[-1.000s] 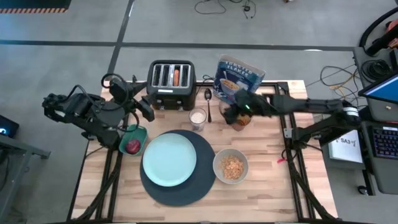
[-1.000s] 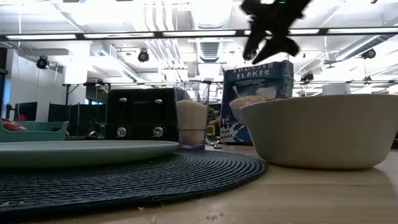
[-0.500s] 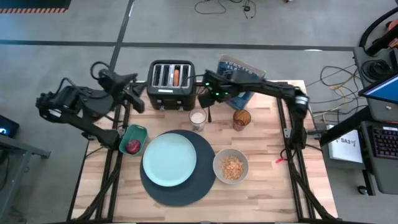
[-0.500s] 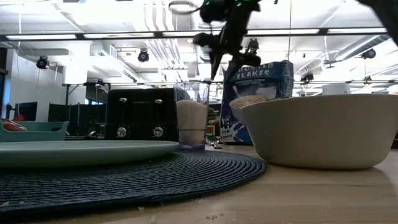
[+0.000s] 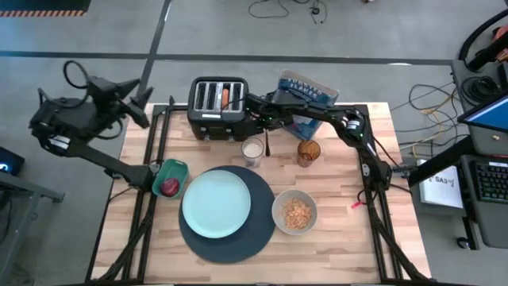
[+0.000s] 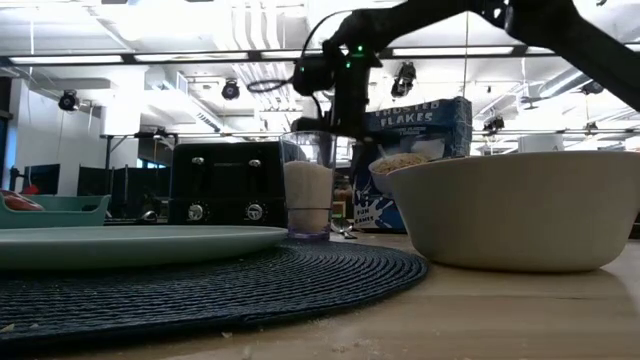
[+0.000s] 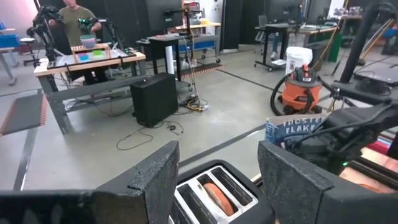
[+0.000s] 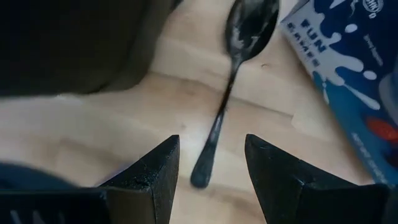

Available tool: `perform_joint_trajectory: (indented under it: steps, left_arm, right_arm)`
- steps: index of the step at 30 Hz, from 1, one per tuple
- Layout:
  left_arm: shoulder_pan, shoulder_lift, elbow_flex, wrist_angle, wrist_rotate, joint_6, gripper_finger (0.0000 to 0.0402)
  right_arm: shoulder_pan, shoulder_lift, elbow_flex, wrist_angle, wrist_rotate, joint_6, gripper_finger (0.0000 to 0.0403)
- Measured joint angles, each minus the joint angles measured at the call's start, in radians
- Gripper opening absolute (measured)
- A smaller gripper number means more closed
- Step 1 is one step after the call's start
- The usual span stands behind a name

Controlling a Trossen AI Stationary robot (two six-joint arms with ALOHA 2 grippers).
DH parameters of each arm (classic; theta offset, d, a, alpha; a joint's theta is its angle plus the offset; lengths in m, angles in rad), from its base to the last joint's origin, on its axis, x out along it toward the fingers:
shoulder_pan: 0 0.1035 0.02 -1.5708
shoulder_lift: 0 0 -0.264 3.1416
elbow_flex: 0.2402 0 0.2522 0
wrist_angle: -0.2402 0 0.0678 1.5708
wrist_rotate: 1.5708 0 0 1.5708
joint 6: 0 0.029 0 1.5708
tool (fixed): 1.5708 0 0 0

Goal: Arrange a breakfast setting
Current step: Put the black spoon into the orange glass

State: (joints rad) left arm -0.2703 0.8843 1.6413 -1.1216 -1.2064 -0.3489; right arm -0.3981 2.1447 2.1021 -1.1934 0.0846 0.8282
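One dark spoon (image 8: pixel 233 74) flat, bowl toward toaster (image 5: pixel 220 106); both fingers apart.

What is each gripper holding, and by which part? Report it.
Nothing is held. The right gripper hangs open over the dark spoon, which lies on the table. The left gripper is open, off the table's left.

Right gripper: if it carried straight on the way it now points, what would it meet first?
Most likely the dark spoon. The right gripper, fingers open, points down at the handle lying on the table between the toaster and the cereal box. Depth is unclear.
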Motion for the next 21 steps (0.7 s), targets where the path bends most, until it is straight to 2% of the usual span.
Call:
perform_joint_trajectory:
  steps: [15,21]
  left_arm:
    - [0.0,-0.091,0.0,-0.038,-0.007,-0.003,0.0201]
    - [0.0,-0.101,0.0,-0.058,-0.007,-0.004,0.0201]
  right_arm:
    - [-0.047,0.013,-0.085,0.024,0.062,0.05,0.0171]
    - [-0.048,0.013,-0.147,0.098,0.073,0.062,0.0171]
